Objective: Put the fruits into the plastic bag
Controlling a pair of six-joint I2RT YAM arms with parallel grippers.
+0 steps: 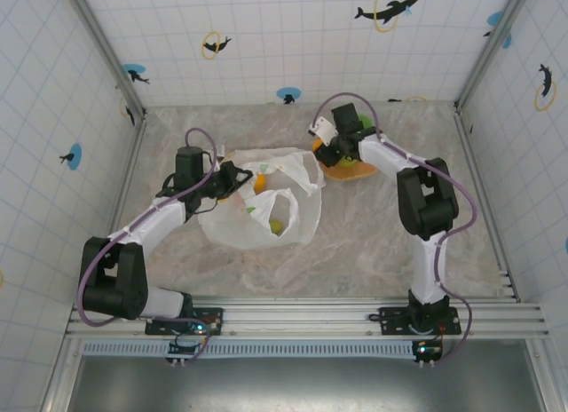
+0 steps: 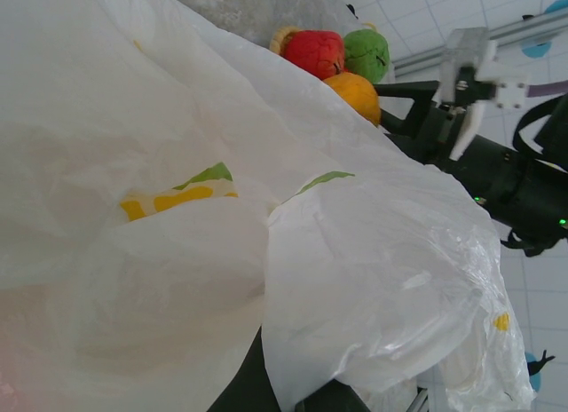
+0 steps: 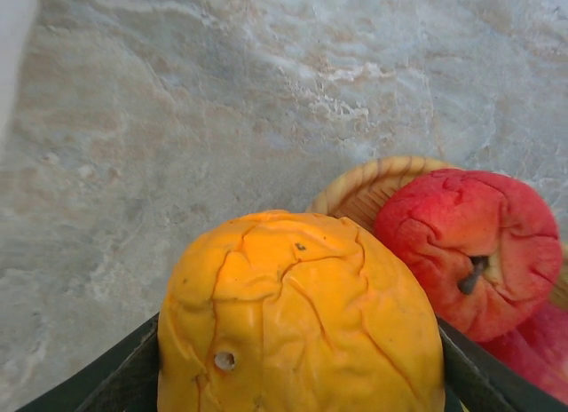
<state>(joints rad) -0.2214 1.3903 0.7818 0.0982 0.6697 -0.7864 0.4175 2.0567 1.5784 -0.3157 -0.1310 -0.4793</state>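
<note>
orange wrinkled toy fruit [image 3: 297,319] sits clamped in our right claw [image 1: 327,147] beside the woven tan tray [image 3: 373,186]; our left claw [image 1: 232,179] pinches the crinkly white plastic bag [image 1: 266,212] by its rim, left of centre.

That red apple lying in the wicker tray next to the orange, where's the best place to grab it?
Take the red apple across its rounded flanks, coming from above. Its stem dimple is tipped sideways, so smooth cheeks lie either side of it. The wicker tray rim and the orange close beside it would likely block a low sideways approach.
</note>
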